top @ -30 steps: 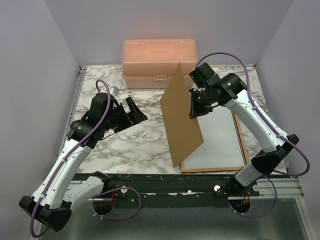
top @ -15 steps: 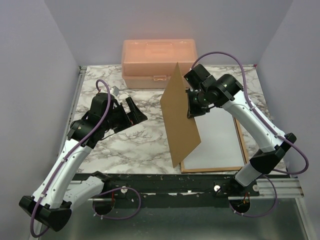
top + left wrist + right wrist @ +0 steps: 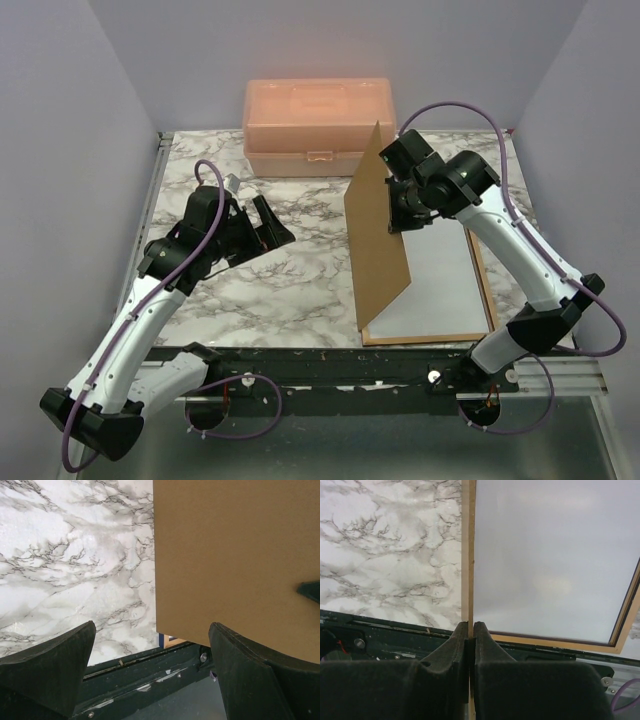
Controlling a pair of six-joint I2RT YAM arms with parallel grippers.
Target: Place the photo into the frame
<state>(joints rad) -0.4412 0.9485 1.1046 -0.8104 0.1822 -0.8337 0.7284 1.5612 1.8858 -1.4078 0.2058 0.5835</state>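
The frame (image 3: 485,290) lies flat at the right of the table, tan back up. A plain white sheet (image 3: 430,280) fills it, looking like the photo's white back; no print shows. My right gripper (image 3: 392,212) is shut on the raised right edge of the brown backing board (image 3: 380,240) and holds it nearly upright along the frame's left side, its near corner down by the frame. In the right wrist view the gripper (image 3: 470,630) pinches the board (image 3: 468,555) edge-on, with the white sheet (image 3: 550,560) and frame rim (image 3: 560,642) to its right. My left gripper (image 3: 270,225) is open and empty, left of the board (image 3: 235,555).
A peach plastic box (image 3: 318,125) stands at the back middle of the marble table (image 3: 260,290). Lilac walls close in both sides. A black rail (image 3: 330,365) runs along the near edge. A corner of the frame (image 3: 170,640) peeks out under the board in the left wrist view.
My right gripper has swung the backing board to the right and stood it more upright, closer over the frame. The left arm has not moved.
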